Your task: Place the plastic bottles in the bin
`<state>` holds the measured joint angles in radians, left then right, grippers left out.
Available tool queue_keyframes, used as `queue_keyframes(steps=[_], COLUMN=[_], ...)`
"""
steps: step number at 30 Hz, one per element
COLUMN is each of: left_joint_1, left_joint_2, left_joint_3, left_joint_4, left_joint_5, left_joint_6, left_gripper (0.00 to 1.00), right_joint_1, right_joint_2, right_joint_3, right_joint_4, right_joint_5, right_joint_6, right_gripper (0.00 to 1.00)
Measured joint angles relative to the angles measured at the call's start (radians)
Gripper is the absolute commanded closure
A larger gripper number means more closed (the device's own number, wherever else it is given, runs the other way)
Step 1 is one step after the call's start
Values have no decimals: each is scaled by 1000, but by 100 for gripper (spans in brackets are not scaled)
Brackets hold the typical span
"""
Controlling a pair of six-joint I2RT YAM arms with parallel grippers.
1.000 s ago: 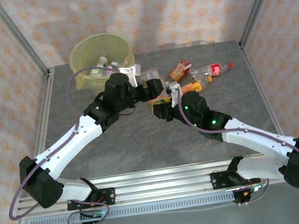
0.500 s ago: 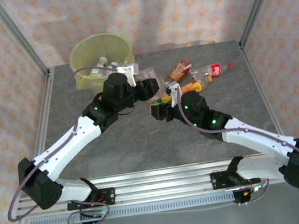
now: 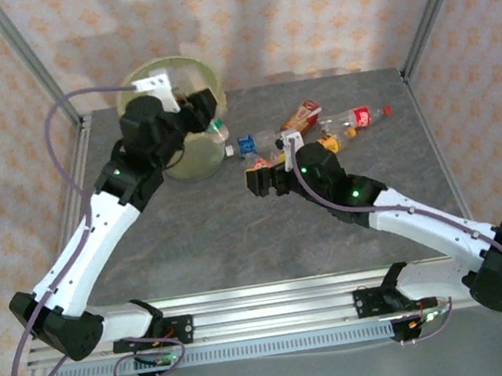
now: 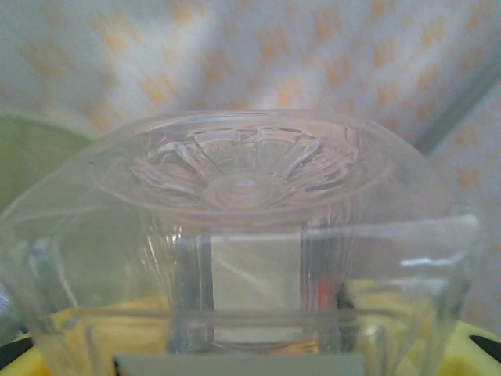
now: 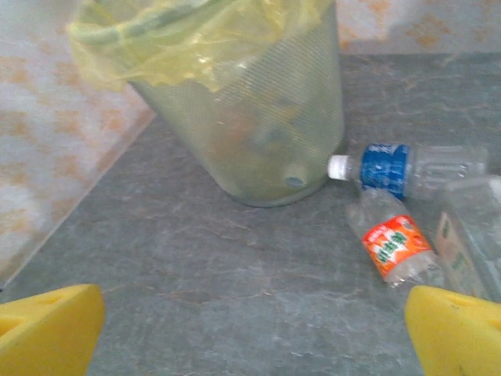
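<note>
My left gripper [image 3: 191, 110] hangs over the bin's [image 3: 193, 161] near rim, shut on a clear plastic bottle [image 3: 214, 128]. In the left wrist view that bottle's ribbed base [image 4: 246, 184] sits close before the camera, between the yellow pads of the left gripper [image 4: 250, 348]. My right gripper [image 3: 264, 179] stands open well above the table's middle, its yellow fingertips [image 5: 47, 329] wide apart with nothing between them. Just ahead of it lie a blue-labelled bottle [image 5: 391, 166] and an orange-labelled bottle [image 5: 395, 247]. The bin [image 5: 243, 102], lined with a yellow-green bag, stands to the left of them.
More bottles lie at the table's back right: a brown-orange one [image 3: 302, 117], a clear one with a red label [image 3: 363, 118] and an orange-filled one [image 3: 324, 145]. Another clear bottle [image 5: 470, 227] lies at the right edge of the right wrist view. Frame posts stand at the corners.
My left arm has swung from the table's middle back and left to the bin, carrying the clear bottle. My right gripper has gone from partly open to wide open.
</note>
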<state>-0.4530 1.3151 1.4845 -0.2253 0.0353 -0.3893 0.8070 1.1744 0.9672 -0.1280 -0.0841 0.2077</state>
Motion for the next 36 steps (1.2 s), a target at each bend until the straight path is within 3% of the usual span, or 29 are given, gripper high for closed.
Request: queue_keyframes(steps=[7,13,21,29,32,36], left_joint_1=[153,208,238,240,240,242], left_joint_2=[147,323,489,633,674,709], left_joint_3=[170,286,371,501,536,570], left_joint_4=[-35,-74,-130,-254,-289,-331], left_joint_5=[-103,-152,-187,-216,-231,-243], left_joint_6=[75,111,131,156,163,175], left_gripper=[47,47,43,31,21,18], right_joint_1=[0,-1,-56,-81,-89,-97], right_joint_2=[141,220,343,429,446,462], right_joint_3=[126,184,263,328,344,357], right_joint_4=[-153,-254,-364,-434,-442,-454], right_joint_5=[92,140,133,133,134,135], right_joint_6=[59,105,156,153,148,139], right_gripper=[1,1,5,7,8,11])
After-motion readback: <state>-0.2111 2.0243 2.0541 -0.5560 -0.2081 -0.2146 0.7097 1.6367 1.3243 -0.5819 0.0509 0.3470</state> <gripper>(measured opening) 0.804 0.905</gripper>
